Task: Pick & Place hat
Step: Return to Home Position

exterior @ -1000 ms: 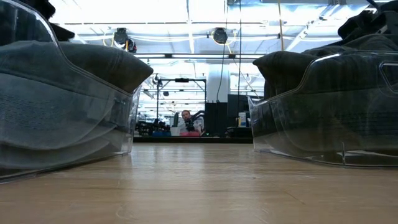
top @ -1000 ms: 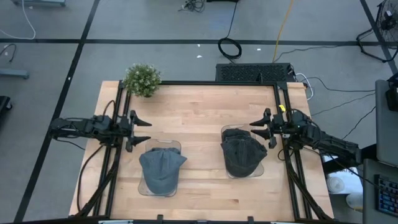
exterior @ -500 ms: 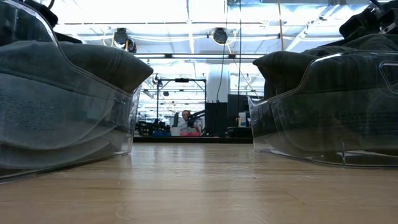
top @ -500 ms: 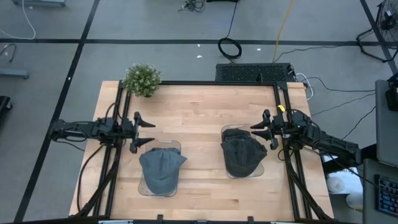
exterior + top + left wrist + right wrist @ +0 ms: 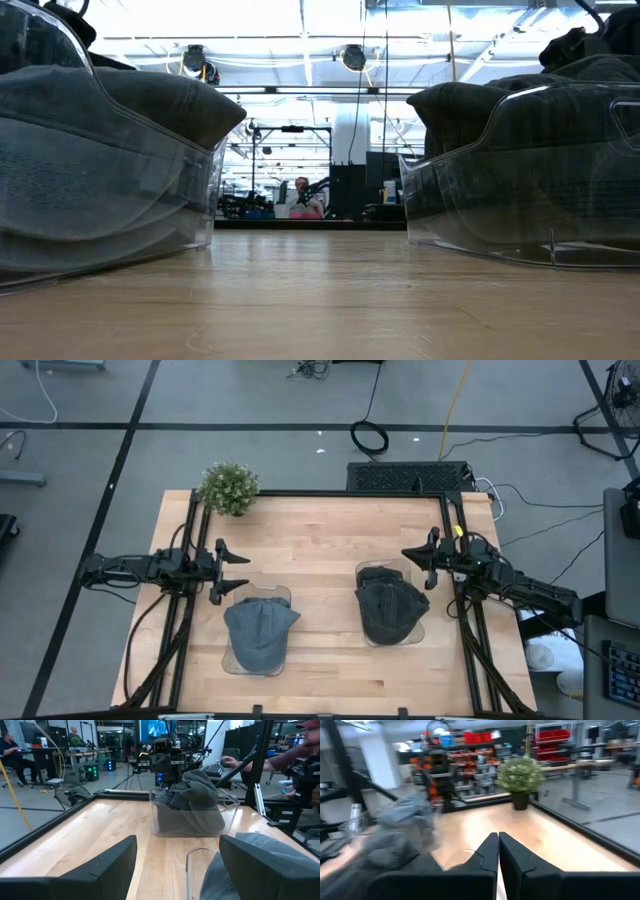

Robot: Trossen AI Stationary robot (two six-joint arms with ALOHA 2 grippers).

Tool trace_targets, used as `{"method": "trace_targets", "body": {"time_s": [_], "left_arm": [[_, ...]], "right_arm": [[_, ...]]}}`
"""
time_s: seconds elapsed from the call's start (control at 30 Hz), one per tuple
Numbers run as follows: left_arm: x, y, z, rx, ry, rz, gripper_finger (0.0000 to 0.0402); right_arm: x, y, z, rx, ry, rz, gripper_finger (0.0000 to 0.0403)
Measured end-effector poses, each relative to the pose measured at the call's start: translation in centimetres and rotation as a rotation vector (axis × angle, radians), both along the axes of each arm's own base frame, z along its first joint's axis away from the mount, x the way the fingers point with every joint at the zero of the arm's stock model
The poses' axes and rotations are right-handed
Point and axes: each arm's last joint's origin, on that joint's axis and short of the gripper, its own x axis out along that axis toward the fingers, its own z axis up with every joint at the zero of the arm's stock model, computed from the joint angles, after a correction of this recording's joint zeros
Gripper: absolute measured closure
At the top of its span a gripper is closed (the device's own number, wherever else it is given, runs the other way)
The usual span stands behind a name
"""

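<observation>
The left tool [image 5: 238, 571] is hovering over the left side of the worktop [image 5: 320, 540], just behind the rear rim of the left transparent bin [image 5: 229, 663]. Its 2 fingers are standing wide apart and gripping nothing, and the left wrist view is showing bare wood between them.

The right tool [image 5: 408, 554] is hanging over the right side of the worktop, just beyond the rear rim of the right transparent bin [image 5: 427, 628]. Its 2 fingers [image 5: 487, 851] are pressing together with nothing between them.

The gray cap [image 5: 260, 635] is lying inside the left transparent bin, filling most of it and bulging above the rim, as the low view is showing at its left. The black caps [image 5: 390, 610] are lying in the right transparent bin as 2 dark shapes, 1 overlapping the other, and they are rising above the clear wall in the low view at its right. The 2 bins are sitting well apart, with bare worktop between them.

A potted plant [image 5: 229, 488] is standing at the rear left corner of the worktop. A person [image 5: 300, 190] is sitting far back in the room beyond the worktop.
</observation>
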Motion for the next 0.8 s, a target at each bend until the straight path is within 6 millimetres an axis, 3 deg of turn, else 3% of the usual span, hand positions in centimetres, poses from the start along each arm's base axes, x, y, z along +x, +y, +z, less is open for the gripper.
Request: {"method": "trace_targets", "body": {"time_s": [0.4, 0.8], "left_arm": [[0.0, 0.0, 0.0, -0.024, 0.002, 0.000, 0.0108], [0.0, 0.0, 0.0, -0.045, 0.002, 0.003, 0.0108]], "right_arm": [[0.4, 0.3, -0.5, 0.050, 0.048, 0.013, 0.0401], [0.7, 2.1, 0.0, -0.048, 0.007, 0.108, 0.0402]]}}
